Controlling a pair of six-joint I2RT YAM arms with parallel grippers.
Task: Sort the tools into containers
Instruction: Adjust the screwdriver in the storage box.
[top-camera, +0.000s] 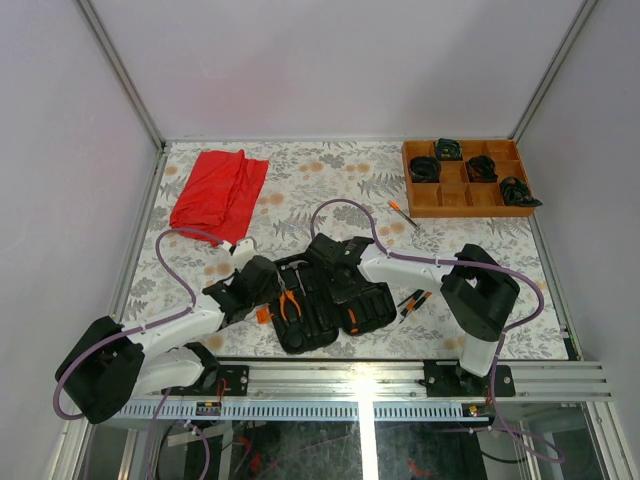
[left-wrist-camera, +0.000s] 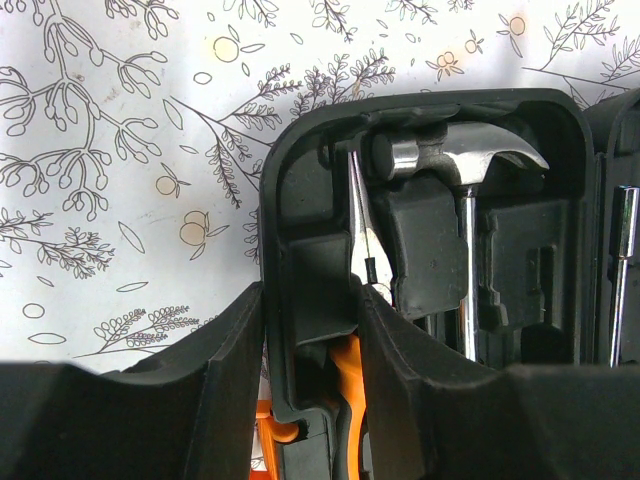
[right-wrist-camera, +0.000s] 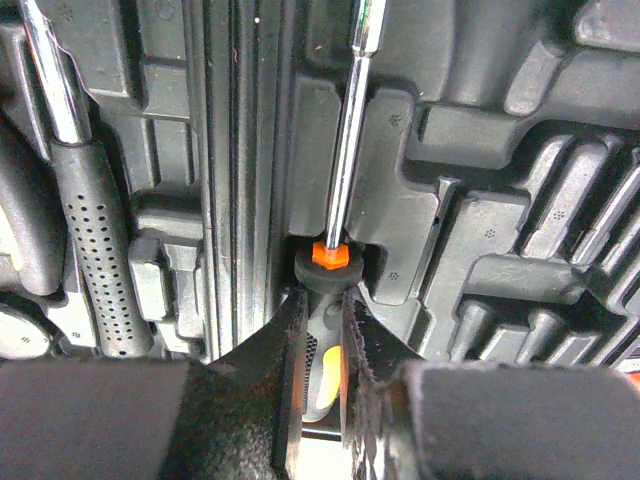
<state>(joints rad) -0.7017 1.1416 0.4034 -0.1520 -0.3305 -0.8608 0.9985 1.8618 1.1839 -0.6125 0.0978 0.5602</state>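
Observation:
The black tool case (top-camera: 335, 300) lies open in the middle of the table. My left gripper (left-wrist-camera: 310, 300) is shut on the case's left wall (left-wrist-camera: 300, 260), and the orange pliers handle (left-wrist-camera: 348, 375) also shows between the fingers. The hammer (left-wrist-camera: 462, 165) and the pliers (top-camera: 290, 304) sit in their moulded slots. My right gripper (right-wrist-camera: 322, 300) is shut on the orange-and-black handle of a screwdriver (right-wrist-camera: 345, 150), whose shaft lies along a slot in the case. In the top view the left gripper (top-camera: 258, 287) is at the case's left edge and the right gripper (top-camera: 345, 268) is over its middle.
Two screwdrivers (top-camera: 415, 300) lie on the table right of the case, and another screwdriver (top-camera: 403, 212) lies farther back. A wooden compartment tray (top-camera: 452, 196) with black coiled bundles stands at the back right. A red cloth (top-camera: 220, 190) lies at the back left.

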